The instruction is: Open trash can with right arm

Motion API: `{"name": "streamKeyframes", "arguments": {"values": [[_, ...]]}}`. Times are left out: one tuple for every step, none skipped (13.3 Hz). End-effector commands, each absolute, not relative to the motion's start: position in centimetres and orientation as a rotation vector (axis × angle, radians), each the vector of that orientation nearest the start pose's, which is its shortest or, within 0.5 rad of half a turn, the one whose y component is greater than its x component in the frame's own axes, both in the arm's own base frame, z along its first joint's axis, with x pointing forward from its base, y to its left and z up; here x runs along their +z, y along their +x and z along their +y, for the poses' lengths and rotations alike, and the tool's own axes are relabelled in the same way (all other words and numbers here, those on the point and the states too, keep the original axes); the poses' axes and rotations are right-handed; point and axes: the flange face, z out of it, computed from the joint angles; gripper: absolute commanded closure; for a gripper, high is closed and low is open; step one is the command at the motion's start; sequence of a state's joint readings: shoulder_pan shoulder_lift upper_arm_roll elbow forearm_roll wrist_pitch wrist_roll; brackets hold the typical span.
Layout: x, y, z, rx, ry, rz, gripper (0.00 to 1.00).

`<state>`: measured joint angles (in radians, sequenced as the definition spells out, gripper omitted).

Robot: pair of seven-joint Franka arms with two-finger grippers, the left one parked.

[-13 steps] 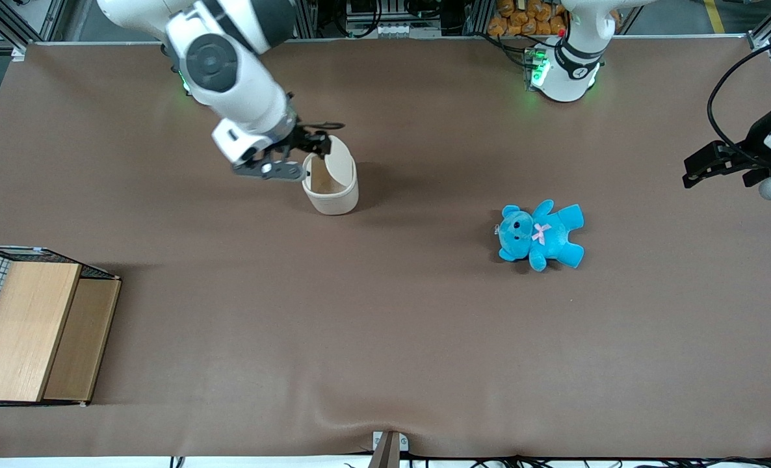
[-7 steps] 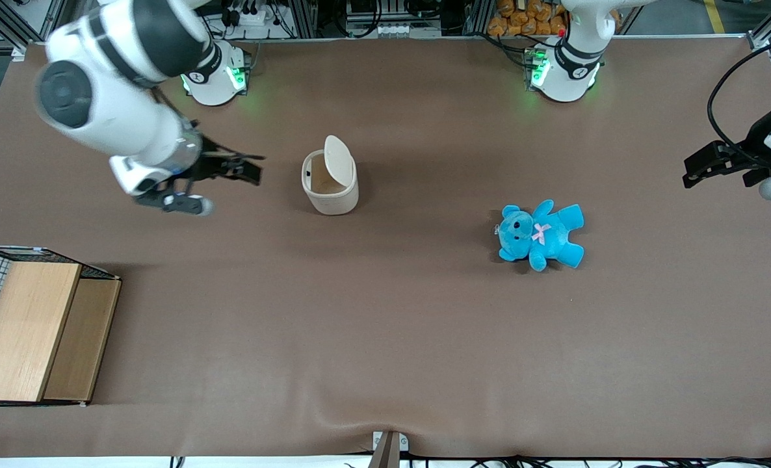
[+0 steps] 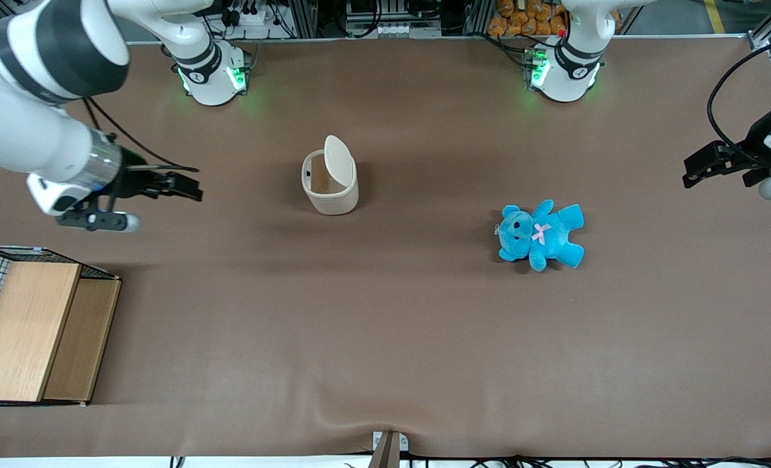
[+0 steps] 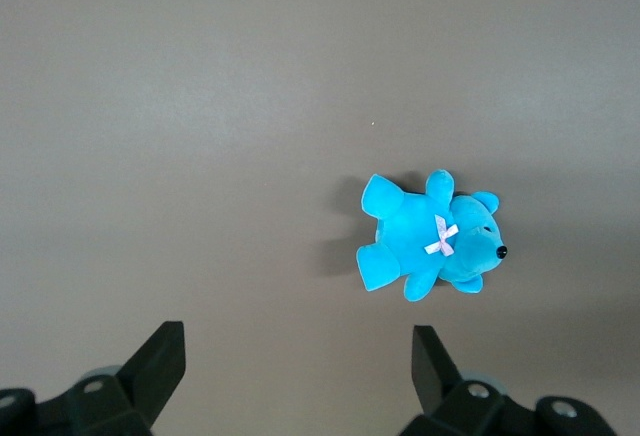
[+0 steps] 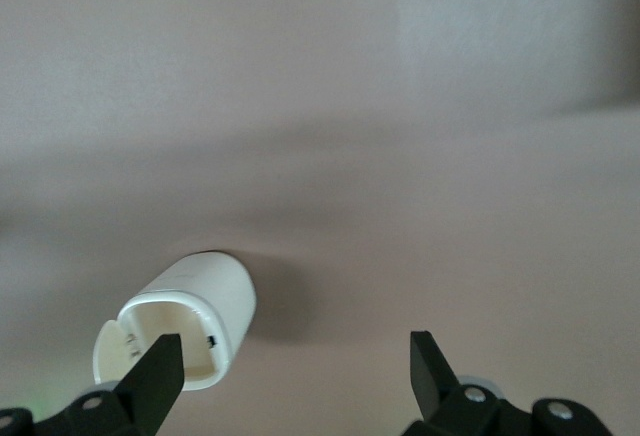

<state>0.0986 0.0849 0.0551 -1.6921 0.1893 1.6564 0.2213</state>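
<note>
The hand (image 3: 187, 185) hangs at the left of the front view, above the table (image 3: 385, 338), fingers (image 5: 165, 361) spread wide, holding and touching nothing. It sits well apart from the bin (image 3: 330, 185) at upper centre, whose lid (image 3: 339, 158) stands tipped up, so the opening looks done. A teddy (image 3: 540, 234) lies toward the parked arm's end.

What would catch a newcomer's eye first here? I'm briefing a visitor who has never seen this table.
Probably the bright blue teddy bear, lying on the brown table toward the parked arm's end. Next the cream trash can, standing with its lid flipped up. The gripper hangs apart from it, fingers open, toward the working arm's end.
</note>
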Motion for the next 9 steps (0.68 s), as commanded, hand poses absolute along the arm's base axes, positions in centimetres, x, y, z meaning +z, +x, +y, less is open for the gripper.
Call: {"name": "streamKeyframes", "arguments": {"values": [[54.7, 57.3, 9.0, 0.198, -2.999, 0.034, 0.0], [54.9, 57.3, 8.6, 0.188, -3.013, 0.003, 0.0], [55.0, 57.4, 8.0, 0.18, -3.019, -0.017, 0.0], [55.3, 57.6, 7.5, 0.169, -3.018, -0.018, 0.0], [55.5, 57.6, 7.2, 0.163, -3.019, -0.018, 0.0], [55.5, 57.6, 7.5, 0.161, -3.022, -0.037, 0.0], [55.7, 57.5, 7.3, 0.158, -3.024, -0.033, 0.0], [55.9, 57.5, 6.9, 0.157, -3.026, -0.023, 0.0], [56.1, 57.3, 6.3, 0.168, -3.024, -0.01, 0.0]]}}
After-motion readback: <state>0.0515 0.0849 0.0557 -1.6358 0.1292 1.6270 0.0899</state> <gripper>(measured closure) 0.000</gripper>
